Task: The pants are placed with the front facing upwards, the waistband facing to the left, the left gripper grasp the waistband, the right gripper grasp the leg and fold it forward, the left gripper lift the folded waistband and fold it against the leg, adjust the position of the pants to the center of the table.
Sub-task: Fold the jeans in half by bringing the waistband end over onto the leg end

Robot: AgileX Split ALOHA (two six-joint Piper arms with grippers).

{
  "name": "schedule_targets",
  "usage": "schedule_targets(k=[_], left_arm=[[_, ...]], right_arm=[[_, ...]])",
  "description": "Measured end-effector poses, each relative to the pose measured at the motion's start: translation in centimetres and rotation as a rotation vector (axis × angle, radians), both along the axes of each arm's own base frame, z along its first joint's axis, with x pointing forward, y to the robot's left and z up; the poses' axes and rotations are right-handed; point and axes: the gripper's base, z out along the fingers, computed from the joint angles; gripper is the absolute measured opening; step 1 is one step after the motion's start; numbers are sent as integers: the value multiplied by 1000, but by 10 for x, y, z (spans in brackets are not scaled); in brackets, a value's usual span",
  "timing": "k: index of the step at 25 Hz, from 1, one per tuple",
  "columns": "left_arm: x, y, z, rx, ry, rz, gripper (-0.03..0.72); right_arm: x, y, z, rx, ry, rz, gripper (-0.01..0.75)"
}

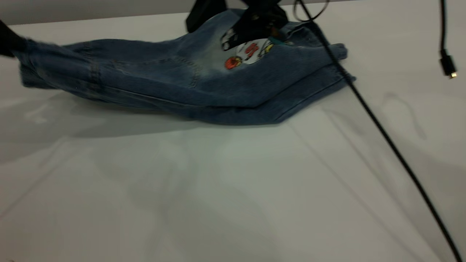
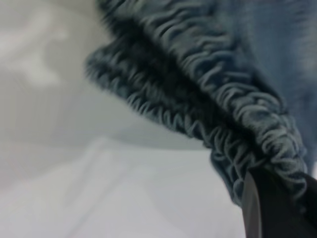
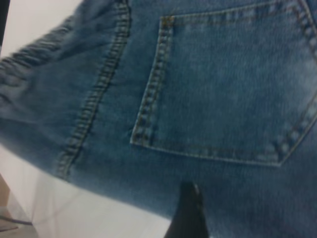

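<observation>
Evidently mid-fold, the pants point(image 1: 182, 83) lie across the upper frame on the bench point(image 1: 218, 189), the left pincer point(image 2: 277, 203) clamped on the waistband point(image 2: 208, 109) at left, the right pincer point(image 1: 255, 25) open over the pants.

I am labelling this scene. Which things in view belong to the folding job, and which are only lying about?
Job:
- pants
- waistband
- leg
- left hand
- right hand
- table

Lying about:
- black cable
- hanging plug
</observation>
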Motion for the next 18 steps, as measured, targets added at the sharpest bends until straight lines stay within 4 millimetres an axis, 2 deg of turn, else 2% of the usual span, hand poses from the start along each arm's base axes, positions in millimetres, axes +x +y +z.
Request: schedule_targets(k=[5, 9, 13, 18], left_arm=[[-9, -18, 34, 14, -96, -59, 85], [-13, -40, 43, 45, -120, -155, 85], [-17, -60, 50, 57, -144, -227, 85], [-23, -73, 63, 63, -195, -265, 85]], right_arm=[[-15, 25, 0, -7, -12, 50, 515], [-18, 29, 0, -7, -8, 64, 515], [-21, 30, -15, -15, 38, 82, 515], [-34, 48, -35, 3, 105, 101, 515]])
